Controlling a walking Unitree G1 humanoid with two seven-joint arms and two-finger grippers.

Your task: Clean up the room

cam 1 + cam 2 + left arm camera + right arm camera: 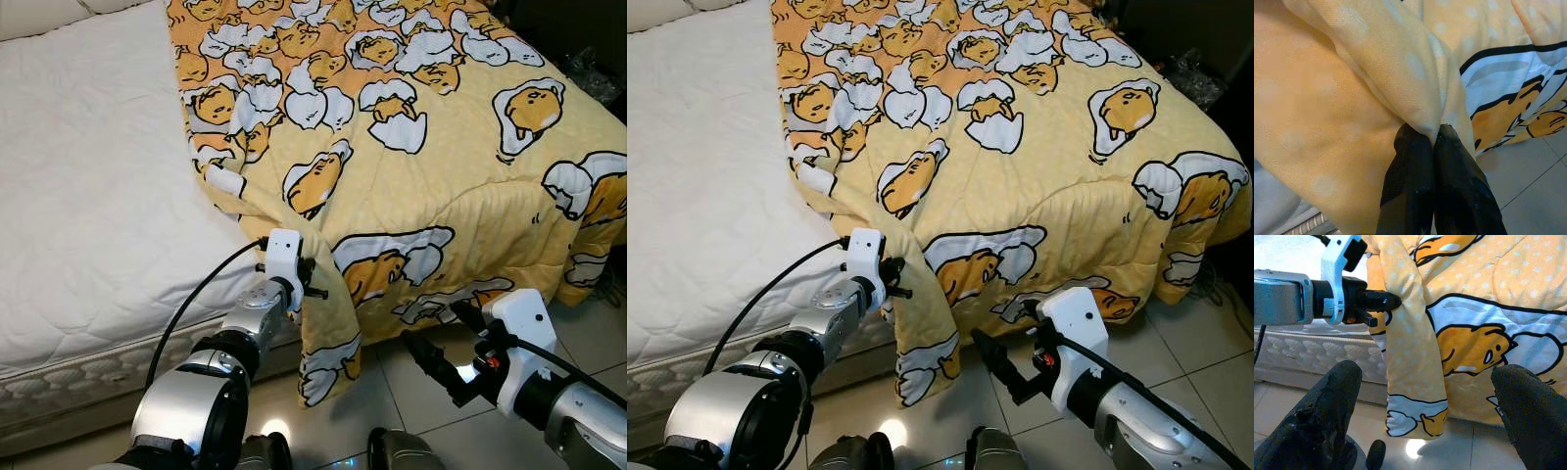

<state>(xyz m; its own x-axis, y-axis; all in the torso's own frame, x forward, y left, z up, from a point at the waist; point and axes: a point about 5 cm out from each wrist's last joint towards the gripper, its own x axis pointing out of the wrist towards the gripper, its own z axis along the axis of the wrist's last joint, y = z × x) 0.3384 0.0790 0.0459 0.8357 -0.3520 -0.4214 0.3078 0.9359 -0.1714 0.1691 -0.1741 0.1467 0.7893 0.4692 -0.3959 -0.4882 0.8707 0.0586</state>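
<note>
Bed (88,196): white mattress half bare. Blanket (411,176): yellow, egg-patterned, covering the bed's right side, corner drooping to the tiled floor (588,343). Left gripper (1434,142): jaws clamped on that corner's fold, probably for spreading. Right gripper (1425,396): jaws apart, empty, near the hanging edge.

Even indoor light, frames sharp; lamp glare on floor tiles (277,429); wrist closeups slightly soft.

Matt cloth blanket (411,176), glossy floor tiles (588,333)
</note>
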